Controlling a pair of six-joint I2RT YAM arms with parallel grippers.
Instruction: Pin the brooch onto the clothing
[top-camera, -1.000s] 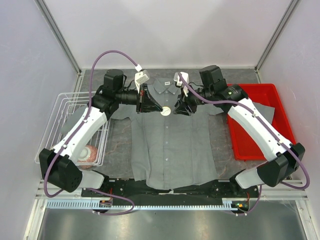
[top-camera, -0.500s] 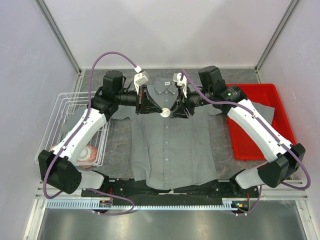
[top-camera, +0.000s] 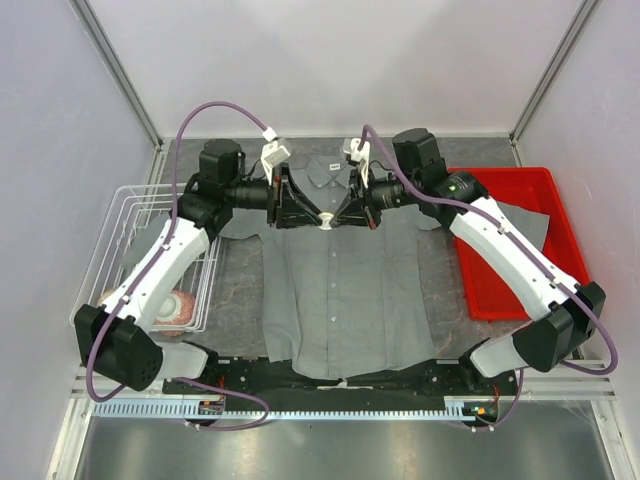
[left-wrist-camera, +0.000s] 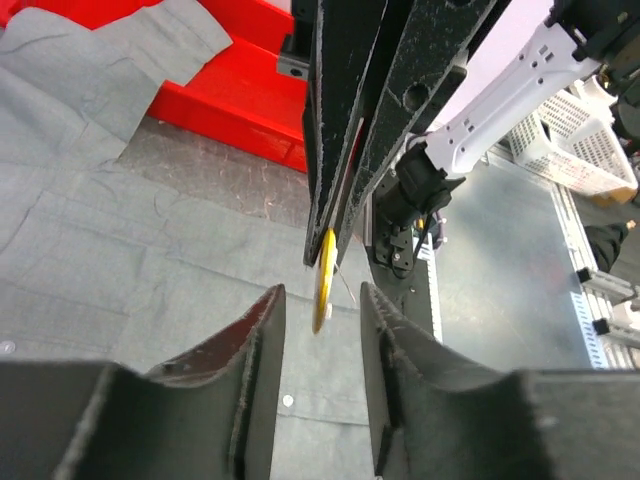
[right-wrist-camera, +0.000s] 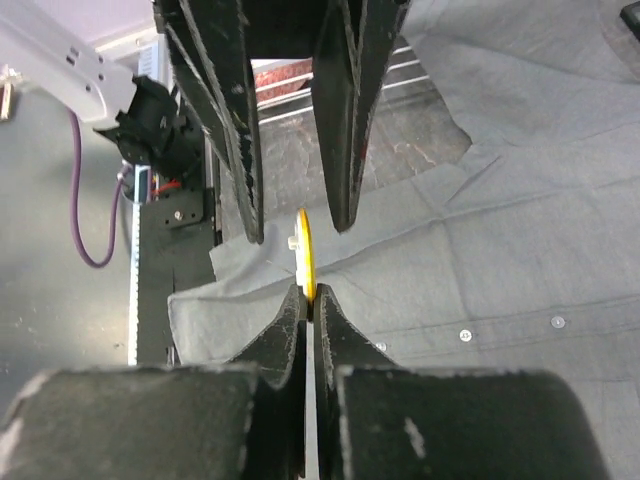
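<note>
The grey clothing (top-camera: 345, 290) lies flat on the table, collar at the far side. Above its chest the two grippers meet tip to tip. The brooch (top-camera: 325, 221) is a thin gold disc, seen edge-on in both wrist views. My right gripper (right-wrist-camera: 311, 292) is shut on the brooch (right-wrist-camera: 304, 255) at its lower rim. My left gripper (left-wrist-camera: 320, 293) stands open, its fingers on either side of the brooch (left-wrist-camera: 322, 282) without touching it. Shirt fabric (right-wrist-camera: 500, 250) and pale buttons show below the jaws.
A red bin (top-camera: 545, 190) stands at the right with a grey cloth (top-camera: 520, 222) draped over its edge. On the left, a white wire basket (top-camera: 135, 235) holds a tan round thing (top-camera: 178, 308). A black strip runs along the table's near edge.
The two grippers have come together over the shirt's chest. The right jaws have shut on the brooch, and the left jaws have opened off it.
</note>
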